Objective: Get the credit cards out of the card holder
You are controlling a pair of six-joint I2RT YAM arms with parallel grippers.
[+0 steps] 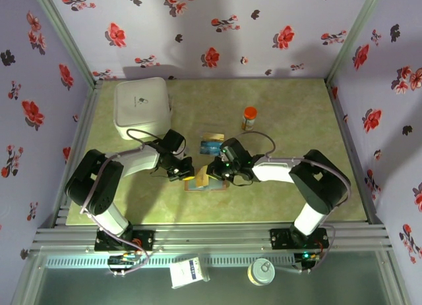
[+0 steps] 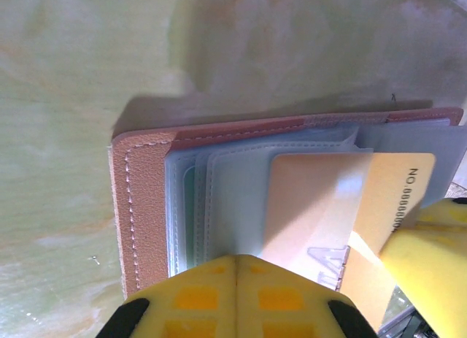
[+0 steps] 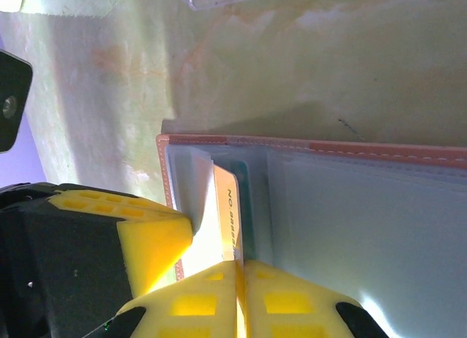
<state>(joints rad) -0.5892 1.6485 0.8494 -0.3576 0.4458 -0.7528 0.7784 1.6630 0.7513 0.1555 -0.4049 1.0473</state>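
Observation:
The brown card holder (image 1: 198, 184) lies open on the green table between my two grippers. Its brown stitched edge (image 2: 139, 206) frames clear blue-grey sleeves. A yellow credit card (image 2: 398, 192) sticks halfway out of a sleeve. My right gripper (image 3: 239, 263) is closing on that yellow card's (image 3: 228, 214) edge, and a teal card (image 3: 248, 199) sits in the sleeve behind it. My left gripper (image 2: 237, 259) is shut, its tips pressed against a clear sleeve of the holder (image 3: 314, 144). From above, the left gripper (image 1: 184, 172) and right gripper (image 1: 216, 171) nearly meet over the holder.
A clear tray with loose cards (image 1: 212, 145) lies just behind the holder. A large white box (image 1: 142, 107) stands at the back left. An orange bottle (image 1: 249, 118) stands at the back centre. The patterned walls close in the table's sides.

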